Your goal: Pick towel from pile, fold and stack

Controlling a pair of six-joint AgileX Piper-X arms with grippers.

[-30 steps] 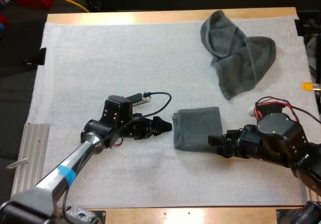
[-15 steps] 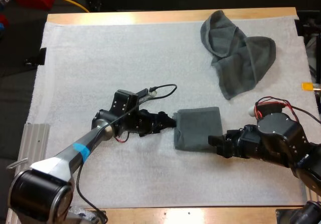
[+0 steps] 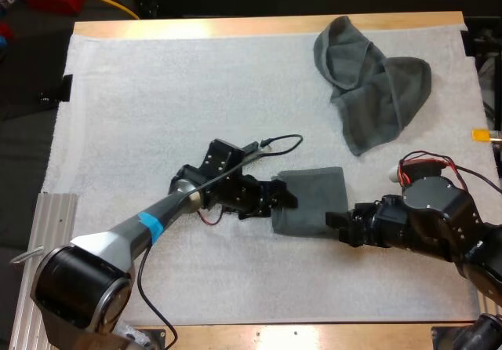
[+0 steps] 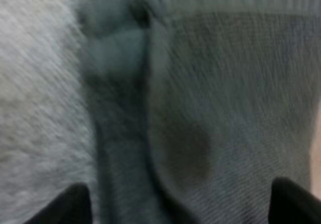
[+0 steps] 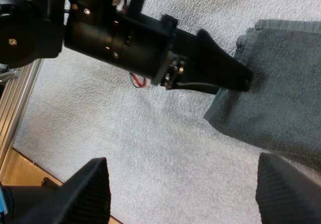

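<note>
Item: folded towel, dark grey-green, flat on the white mat of the desk — left jaws at one of its sides, right jaws high above.
Left jaws, at the end of the left arm, sit at the folded towel's left edge as the high view shows it. They stand apart, tips wide of each other, with the towel's layered edge between them and one tip reaching over that edge. Right jaws, on the right arm, are high above the folded towel's lower right corner, also apart, clear of the cloth and holding nothing. Crumpled towel, same colour, lies well apart from the folded towel — beyond it, toward the desk's far right.
</note>
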